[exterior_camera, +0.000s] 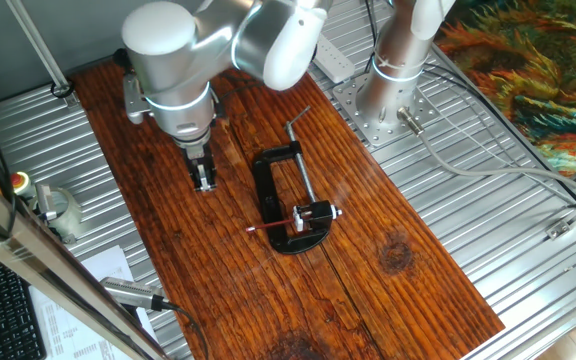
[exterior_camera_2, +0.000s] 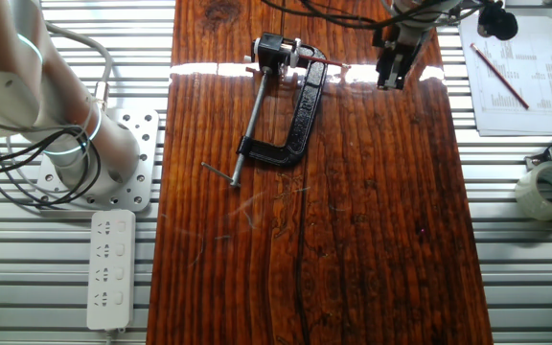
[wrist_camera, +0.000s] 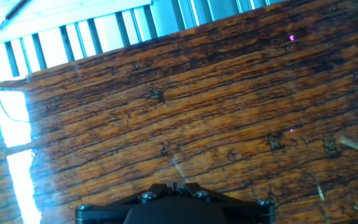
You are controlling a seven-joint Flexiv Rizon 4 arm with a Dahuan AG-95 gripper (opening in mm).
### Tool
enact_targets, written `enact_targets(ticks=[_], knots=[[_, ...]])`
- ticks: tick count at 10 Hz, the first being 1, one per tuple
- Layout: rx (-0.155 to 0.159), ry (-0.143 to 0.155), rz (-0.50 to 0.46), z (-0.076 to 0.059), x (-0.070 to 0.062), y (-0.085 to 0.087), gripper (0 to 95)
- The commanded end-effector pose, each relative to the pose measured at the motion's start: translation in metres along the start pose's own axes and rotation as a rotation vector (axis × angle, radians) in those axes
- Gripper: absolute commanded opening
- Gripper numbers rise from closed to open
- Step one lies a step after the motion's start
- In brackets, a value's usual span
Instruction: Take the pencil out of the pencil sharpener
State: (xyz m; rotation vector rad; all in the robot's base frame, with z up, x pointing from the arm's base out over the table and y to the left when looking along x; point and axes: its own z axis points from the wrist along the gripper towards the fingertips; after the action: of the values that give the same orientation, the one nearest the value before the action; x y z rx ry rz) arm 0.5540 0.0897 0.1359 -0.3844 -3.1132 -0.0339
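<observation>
The pincer [exterior_camera: 205, 182] hangs over bare counter [exterior_camera: 168, 260], fingers seemingly together and holding nothing. The pencil [exterior_camera: 273, 224] sits well apart to its side, stuck in the pencil sharpener [exterior_camera: 315, 214] held by the clamp [exterior_camera: 278, 190]. A slanted pull could snap the thin pencil or drag the clamp.

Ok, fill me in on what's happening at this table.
The arm's end effector hovers over bare wood, beside the black clamp, holding nothing. The pencil sharpener sits gripped in the clamp, with the red pencil still stuck in it. The end effector is shut.
</observation>
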Motion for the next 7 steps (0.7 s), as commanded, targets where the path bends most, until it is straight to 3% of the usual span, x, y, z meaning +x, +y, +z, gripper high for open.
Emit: enact_targets(ticks=[1, 3, 4, 6, 7], knots=[[-0.004, -0.004, -0.001, 0.0, 0.0016, -0.0011, 0.0], [-0.005, -0.016, -0.007, 0.0, 0.0016, -0.0011, 0.0], [-0.012, -0.038, -0.016, 0.0, 0.0016, -0.0011, 0.0], [-0.016, -0.01, -0.08, 0.0, 0.0016, -0.0011, 0.0], [-0.015, -0.012, -0.081, 0.0, 0.0016, -0.0011, 0.0]])
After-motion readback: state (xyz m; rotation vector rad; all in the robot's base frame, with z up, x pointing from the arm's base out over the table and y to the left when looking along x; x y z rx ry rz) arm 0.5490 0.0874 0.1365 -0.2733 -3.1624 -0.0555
